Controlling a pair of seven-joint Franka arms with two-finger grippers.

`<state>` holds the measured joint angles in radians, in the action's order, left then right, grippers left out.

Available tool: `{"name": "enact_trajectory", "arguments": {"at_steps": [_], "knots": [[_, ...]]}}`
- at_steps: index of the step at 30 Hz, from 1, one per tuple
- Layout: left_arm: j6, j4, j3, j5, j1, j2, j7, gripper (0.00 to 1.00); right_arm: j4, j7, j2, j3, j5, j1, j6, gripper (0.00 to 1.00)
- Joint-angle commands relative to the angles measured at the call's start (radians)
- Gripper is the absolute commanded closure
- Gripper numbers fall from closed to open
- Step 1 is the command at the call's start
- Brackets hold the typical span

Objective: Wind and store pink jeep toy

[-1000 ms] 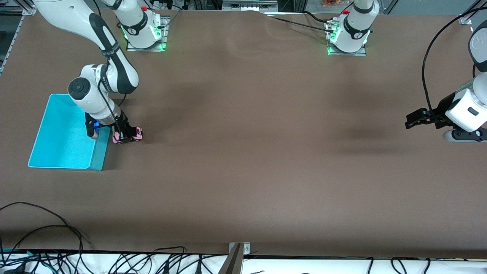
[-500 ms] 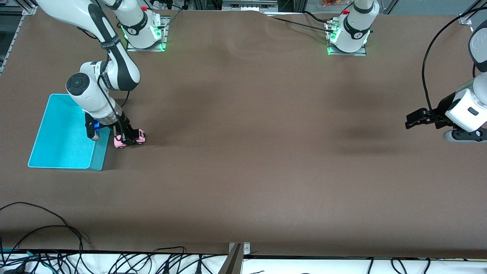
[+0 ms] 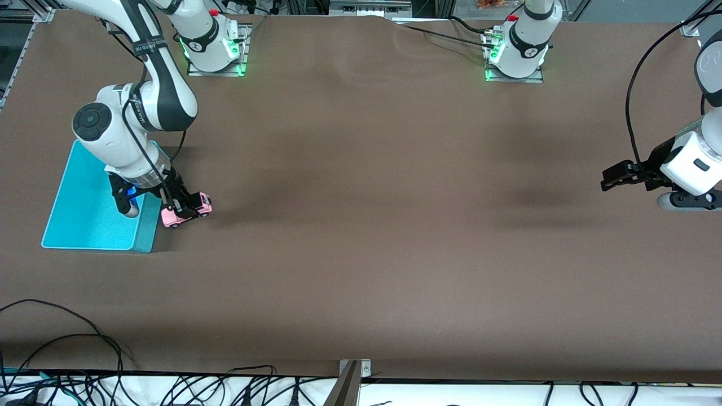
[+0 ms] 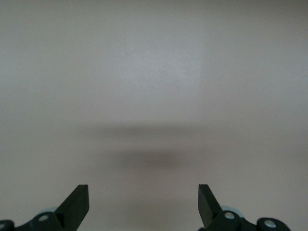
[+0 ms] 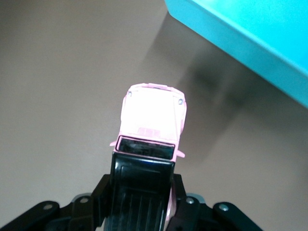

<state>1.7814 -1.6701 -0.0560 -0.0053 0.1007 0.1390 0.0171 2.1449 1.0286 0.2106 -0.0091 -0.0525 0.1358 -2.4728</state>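
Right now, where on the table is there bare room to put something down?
The brown table is bare between the pink jeep toy, held by the shut right gripper, and the open, waiting left gripper. It is crowded only around the turquoise bin, at the right arm's end.

No text, label, brand, number or sign can be read. The right arm [image 3: 161, 73] carries a black band with white lettering that is too small to make out, and the round marks on the two arm bases [image 3: 211, 48] [image 3: 516, 53] are likewise illegible. Both wrist views show no writing at all.
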Motion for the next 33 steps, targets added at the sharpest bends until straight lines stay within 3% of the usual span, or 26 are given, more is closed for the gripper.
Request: {"name": "enact_trajectory", "arguments": {"at_steps": [1,10,15,23,33], "knots": [[0.004,-0.013,-0.007,0.014,0.008,-0.013,0.018,0.00,-0.071,-0.194,-0.019,0.001,0.000,-0.024,0.161,1.00],[0.004,-0.013,-0.007,0.014,0.008,-0.013,0.018,0.00,-0.106,-0.510,-0.019,-0.006,0.002,-0.114,0.270,1.00],[0.004,-0.013,-0.007,0.014,0.008,-0.013,0.018,0.00,-0.105,-0.626,-0.016,-0.015,0.054,-0.165,0.285,1.00],[0.004,-0.013,-0.007,0.014,0.008,-0.013,0.018,0.00,-0.093,-0.952,0.000,-0.152,0.062,-0.202,0.296,1.00],[0.004,-0.013,-0.007,0.014,0.008,-0.013,0.020,0.00,-0.053,-1.082,0.044,-0.198,0.066,-0.225,0.270,1.00]]}}
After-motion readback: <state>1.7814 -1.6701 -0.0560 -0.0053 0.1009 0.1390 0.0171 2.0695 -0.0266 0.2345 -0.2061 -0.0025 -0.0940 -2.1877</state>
